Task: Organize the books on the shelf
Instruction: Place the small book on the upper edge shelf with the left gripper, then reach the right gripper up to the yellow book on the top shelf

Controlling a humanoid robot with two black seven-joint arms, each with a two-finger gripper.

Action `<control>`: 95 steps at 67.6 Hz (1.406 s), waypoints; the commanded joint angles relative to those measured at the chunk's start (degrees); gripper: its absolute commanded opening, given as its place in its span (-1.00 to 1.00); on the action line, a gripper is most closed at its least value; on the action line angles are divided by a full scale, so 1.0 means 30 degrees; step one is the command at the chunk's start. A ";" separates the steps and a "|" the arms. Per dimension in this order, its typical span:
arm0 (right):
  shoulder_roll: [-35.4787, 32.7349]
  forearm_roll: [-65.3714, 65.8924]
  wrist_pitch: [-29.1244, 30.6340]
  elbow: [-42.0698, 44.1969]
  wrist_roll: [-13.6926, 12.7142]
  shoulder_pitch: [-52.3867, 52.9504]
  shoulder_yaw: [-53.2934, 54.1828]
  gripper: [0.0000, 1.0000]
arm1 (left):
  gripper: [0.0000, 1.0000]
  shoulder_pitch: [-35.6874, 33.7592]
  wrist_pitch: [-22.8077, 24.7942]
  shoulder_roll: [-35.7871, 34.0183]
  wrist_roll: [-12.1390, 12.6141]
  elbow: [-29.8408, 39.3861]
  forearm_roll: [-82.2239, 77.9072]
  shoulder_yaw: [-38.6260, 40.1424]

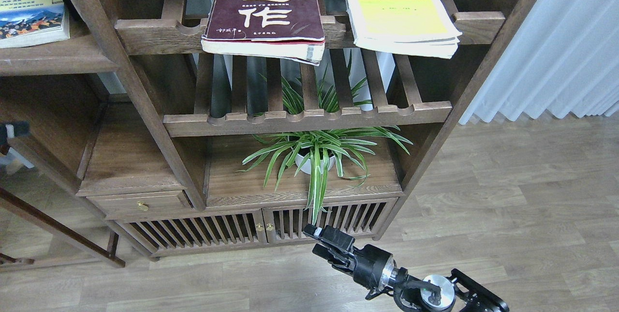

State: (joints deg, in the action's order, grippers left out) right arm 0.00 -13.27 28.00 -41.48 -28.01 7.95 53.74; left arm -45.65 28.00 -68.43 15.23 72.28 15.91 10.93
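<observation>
Dark brown wood makes up the whole shelving unit, standing on a pale plank floor with white curtains at 2 o'clock. Three books show: a maroon book at 12 o'clock and a yellow-green book at 1 o'clock, both lying flat on the upper slatted rack, and a "300" book at 10 o'clock on the solid shelf. One spider plant sits low in the middle. Two arms are visible: the tip of the left gripper at 9 o'clock, and the right gripper at 6 o'clock, fingers slightly apart, pinching nothing, hanging low before the cabinet doors.
</observation>
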 commanded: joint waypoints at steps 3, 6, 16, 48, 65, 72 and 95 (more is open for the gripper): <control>0.0001 0.0001 -0.0001 -0.0002 0.0002 0.0278 0.0162 1.00 | 0.99 0.2879 0.0000 0.2887 -0.0418 -0.0653 0.1435 0.0166; 0.0001 0.0001 -0.0001 -0.0002 0.0002 0.0366 0.0368 1.00 | 0.99 0.3671 0.0000 0.4000 -0.0418 -0.1239 0.1816 0.0225; 0.0001 0.0001 -0.0001 -0.0031 0.0002 0.0893 0.1129 1.00 | 0.99 0.6103 0.0000 0.8308 -0.0506 -0.4110 0.3252 0.1074; 0.0001 -0.0116 -0.0001 -0.2754 0.0002 0.1802 0.4614 1.00 | 0.99 0.9912 0.0000 1.4461 -0.0243 -0.7568 0.3516 0.3271; 0.0001 -0.0321 -0.0398 -0.5333 0.0002 0.1773 0.6930 0.99 | 0.99 1.0411 0.0000 1.4520 -0.0126 -0.7978 0.3457 0.3272; -0.0262 -0.0819 -0.1687 -0.6593 0.0002 0.1743 0.7897 0.99 | 0.99 1.0674 0.0000 1.4520 -0.0125 -0.7979 0.3399 0.3301; -0.1727 -0.1200 -0.2830 -0.8908 0.0002 0.1480 0.9333 0.99 | 0.99 1.1084 0.0000 1.4491 -0.0125 -0.8242 0.3340 0.3242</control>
State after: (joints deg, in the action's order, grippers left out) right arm -3.70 -16.85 19.59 -66.63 -28.00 12.49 81.20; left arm -12.57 28.00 -24.87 14.86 47.79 25.96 20.81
